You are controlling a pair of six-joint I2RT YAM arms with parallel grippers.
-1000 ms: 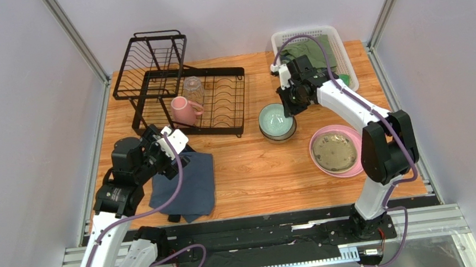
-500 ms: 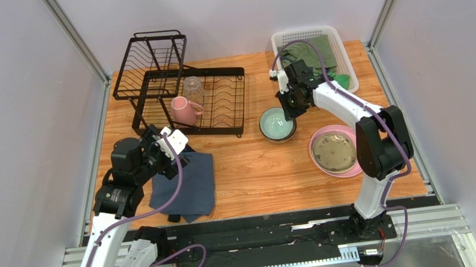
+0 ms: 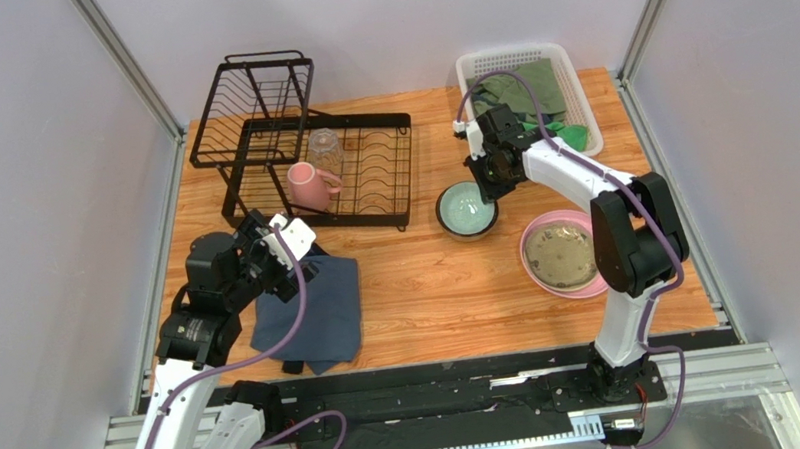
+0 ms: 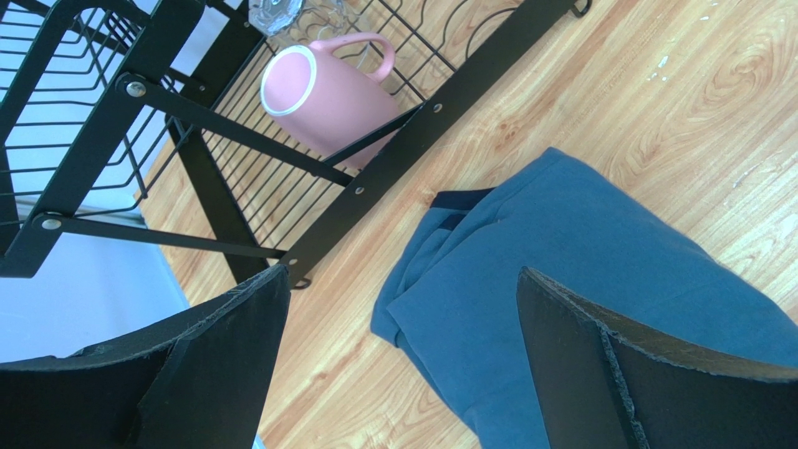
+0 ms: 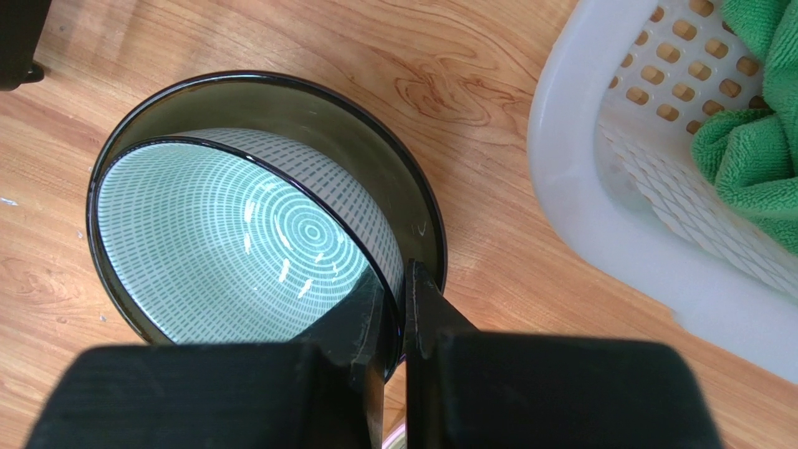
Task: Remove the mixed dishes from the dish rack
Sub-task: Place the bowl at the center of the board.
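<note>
Presently, right gripper [image 5: 393, 304] pinching rim of light green bowl [image 5: 234, 224], left gripper [image 4: 398, 290] spread wide above blue cloth [image 4: 581, 253], pink mug [image 4: 323, 94] in dish rack [image 4: 468, 84].

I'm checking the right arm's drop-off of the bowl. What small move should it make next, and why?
Probably open the right gripper to let go of the bowl. Its fingers pinch the bowl's near rim, and from above the bowl seems to be tilted inside a larger dark bowl. It does not sit fully flat, so the release should be gentle.
</note>
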